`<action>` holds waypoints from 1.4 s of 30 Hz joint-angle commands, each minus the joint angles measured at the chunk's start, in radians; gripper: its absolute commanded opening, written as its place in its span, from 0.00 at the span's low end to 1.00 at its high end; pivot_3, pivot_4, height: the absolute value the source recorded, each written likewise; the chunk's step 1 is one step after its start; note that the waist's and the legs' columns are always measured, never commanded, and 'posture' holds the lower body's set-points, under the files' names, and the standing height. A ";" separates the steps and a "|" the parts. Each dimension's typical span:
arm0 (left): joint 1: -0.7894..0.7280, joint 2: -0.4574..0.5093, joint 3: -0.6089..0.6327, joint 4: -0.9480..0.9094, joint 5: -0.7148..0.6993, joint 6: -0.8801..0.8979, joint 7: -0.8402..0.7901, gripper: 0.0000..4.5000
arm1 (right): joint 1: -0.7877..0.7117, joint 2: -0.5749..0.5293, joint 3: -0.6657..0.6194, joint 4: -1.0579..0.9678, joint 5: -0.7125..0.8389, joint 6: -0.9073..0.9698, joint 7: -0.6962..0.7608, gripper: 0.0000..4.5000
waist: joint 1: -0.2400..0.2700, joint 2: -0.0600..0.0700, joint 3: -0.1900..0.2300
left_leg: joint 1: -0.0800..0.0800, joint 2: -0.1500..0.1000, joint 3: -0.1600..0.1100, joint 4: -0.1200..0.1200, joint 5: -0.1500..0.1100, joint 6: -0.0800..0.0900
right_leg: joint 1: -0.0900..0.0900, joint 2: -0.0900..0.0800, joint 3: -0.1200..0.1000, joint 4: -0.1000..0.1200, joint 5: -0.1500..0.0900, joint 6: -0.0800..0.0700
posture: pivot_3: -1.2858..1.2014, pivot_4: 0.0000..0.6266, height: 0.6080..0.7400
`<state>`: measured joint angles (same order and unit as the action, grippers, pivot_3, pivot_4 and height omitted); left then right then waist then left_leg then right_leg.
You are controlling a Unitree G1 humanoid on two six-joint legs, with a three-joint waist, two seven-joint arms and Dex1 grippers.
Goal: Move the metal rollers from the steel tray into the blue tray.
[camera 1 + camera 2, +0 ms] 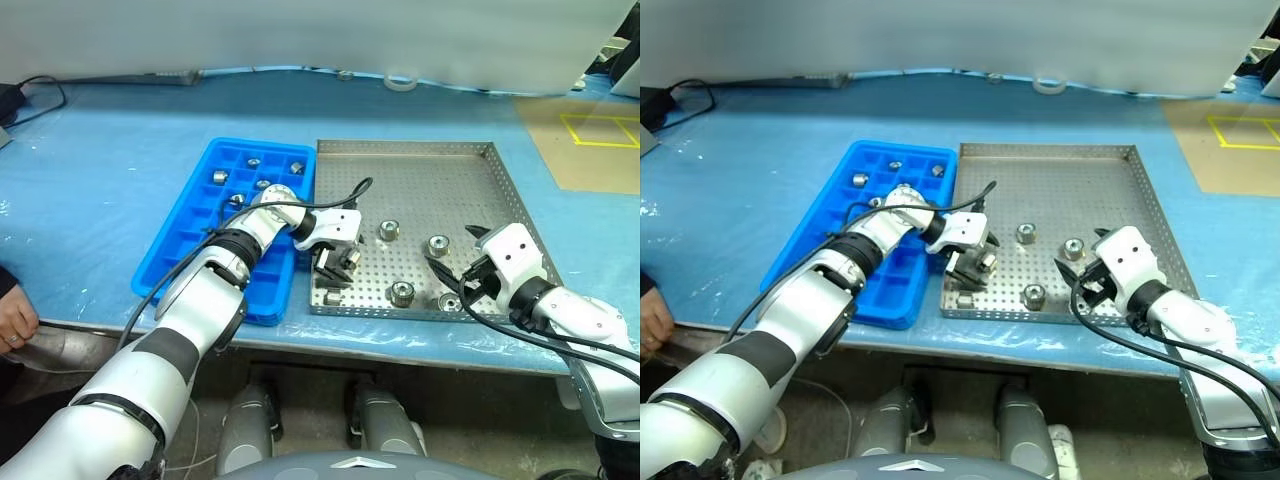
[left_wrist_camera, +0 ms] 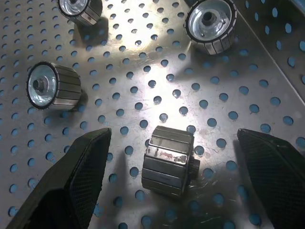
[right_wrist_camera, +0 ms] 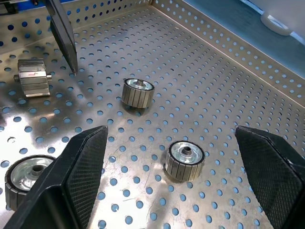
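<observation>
The steel tray [image 1: 420,165] lies right of the blue tray [image 1: 190,250] on the blue table. Several metal rollers [image 1: 388,230] stand on the steel tray's near half, and several more rest in the blue tray's far compartments [image 1: 253,162]. My left gripper [image 1: 338,268] hangs open over the steel tray's near left corner. In the left wrist view its fingers [image 2: 81,176] straddle a roller [image 2: 167,162] lying on its side, without touching it. My right gripper [image 1: 458,255] is open and holds nothing above the tray's near right part, with a roller [image 3: 185,160] standing ahead of it.
A person's hand [image 1: 12,318] rests at the table's near left edge. A tape roll [image 1: 400,82] and a cable [image 1: 40,95] lie at the back. Brown board with yellow markings [image 1: 590,140] covers the far right. The steel tray's far half is bare.
</observation>
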<state>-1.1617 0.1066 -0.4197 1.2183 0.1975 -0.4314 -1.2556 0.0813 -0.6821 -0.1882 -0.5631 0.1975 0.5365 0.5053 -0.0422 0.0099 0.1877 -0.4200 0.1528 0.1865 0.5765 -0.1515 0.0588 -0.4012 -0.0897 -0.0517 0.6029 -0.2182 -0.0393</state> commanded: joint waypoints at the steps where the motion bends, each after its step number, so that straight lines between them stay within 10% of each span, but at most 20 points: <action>1: -0.026 -0.028 0.011 0.015 0.025 -0.002 0.041 1.00 | 0.005 -0.003 -0.029 -0.035 -0.026 -0.003 -0.023 0.99 | 0.000 0.000 0.000 | 0.000 0.000 0.000 0.000 0.000 0.000 | 0.000 0.000 0.000 0.000 0.000 0.000 | 0.30 0.24 1.00; 6: -0.025 -0.058 0.016 0.046 0.055 0.026 0.099 0.96 | 0.024 -0.005 -0.052 -0.058 -0.031 0.010 -0.030 1.00 | -0.003 0.000 0.000 | 0.000 -0.001 0.000 0.001 -0.001 0.002 | 0.000 -0.001 0.000 -0.001 0.000 0.000 | 0.29 0.24 1.00; 18: 0.009 -0.039 0.029 0.047 0.074 0.045 0.109 0.29 | 0.018 -0.010 -0.057 -0.051 -0.043 0.023 -0.030 1.00 | -0.030 0.000 0.000 | 0.000 -0.001 0.000 0.001 -0.002 0.003 | 0.002 -0.001 0.000 -0.003 0.000 0.000 | 0.30 0.24 1.00; 32: 0.014 -0.010 0.299 -0.119 -0.185 0.167 0.039 0.29 | -0.093 -0.012 -0.024 0.000 -0.009 0.008 0.041 1.00 | -0.024 0.000 0.000 | -0.003 -0.001 0.000 0.001 -0.001 0.007 | 0.000 -0.001 -0.001 -0.003 0.000 0.000 | 0.33 0.24 1.00; 42: 0.427 0.139 0.393 -1.072 -0.410 0.651 0.163 0.29 | -0.356 -0.016 0.124 0.105 0.056 -0.014 0.194 1.00 | -0.021 0.001 0.001 | 0.000 0.001 0.001 0.001 -0.001 0.007 | 0.000 -0.001 -0.001 0.000 0.000 -0.001 | 0.40 0.24 1.00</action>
<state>-0.7397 0.2252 -0.0630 0.2629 -0.1927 0.1765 -1.1550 -0.2438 -0.6974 -0.0992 -0.4656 0.2533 0.5540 0.6778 -0.0632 0.0104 0.1884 -0.4202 0.1541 0.1878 0.5774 -0.1526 0.0645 -0.4013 -0.0908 -0.0533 0.6041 -0.2181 -0.0400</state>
